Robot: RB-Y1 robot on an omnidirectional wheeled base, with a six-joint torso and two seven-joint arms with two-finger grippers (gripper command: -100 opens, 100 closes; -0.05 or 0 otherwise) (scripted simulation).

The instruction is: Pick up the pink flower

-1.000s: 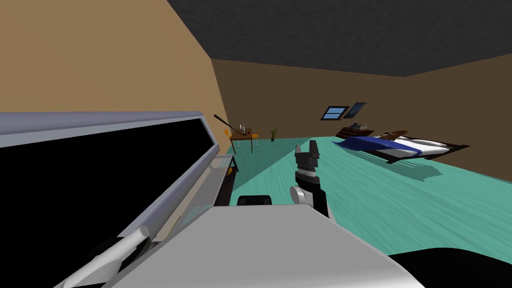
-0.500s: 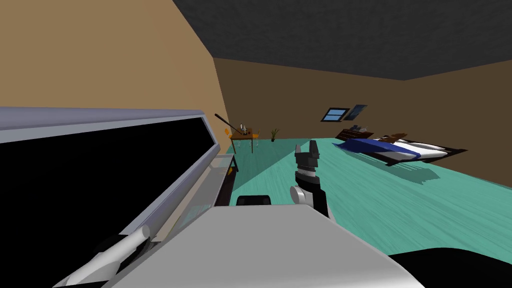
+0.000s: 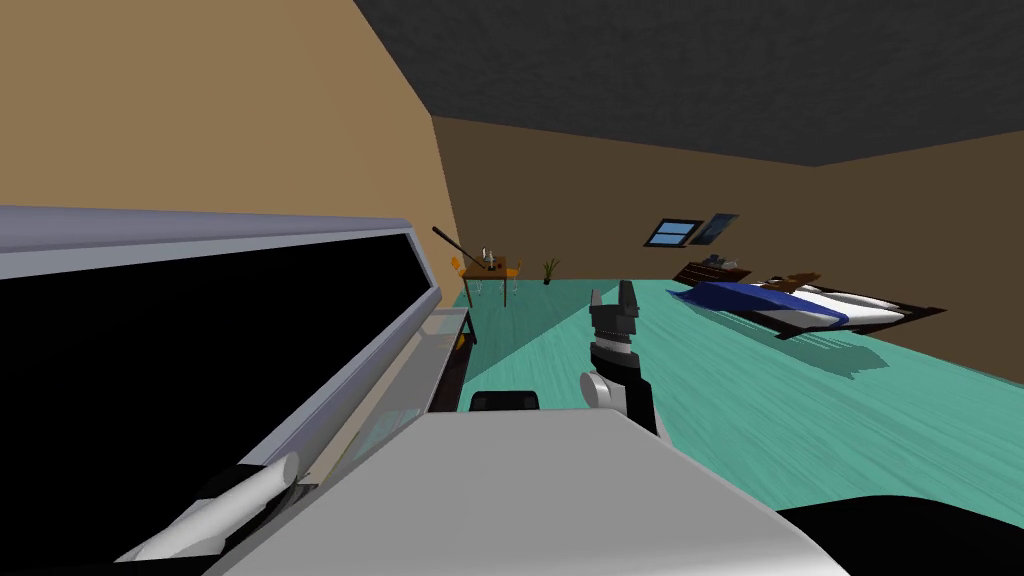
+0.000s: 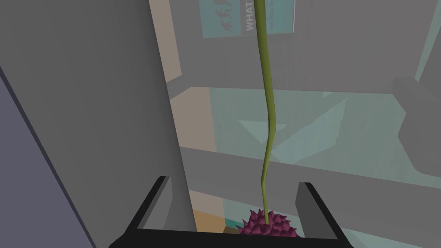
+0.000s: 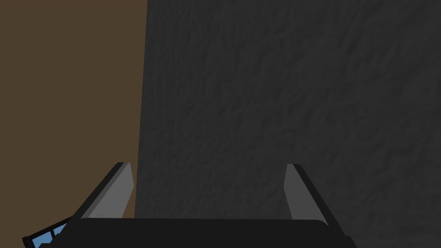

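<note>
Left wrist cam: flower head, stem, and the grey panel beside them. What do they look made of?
Flower head: dark pink, matte, a cluster of spiky facets; petal-like, though drawn hard-edged. Stem: olive green, matte, thin and kinked, so plant fibre by the look of it. Grey panel: flat plain grey, no grain or gloss; material cannot be told.

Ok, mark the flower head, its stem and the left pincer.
flower head (image 4: 268, 224), left wrist view, on the pink petals.
stem (image 4: 268, 86), left wrist view, middle of the green stalk.
left pincer (image 4: 232, 183), left wrist view, midway between fingertips.
</note>
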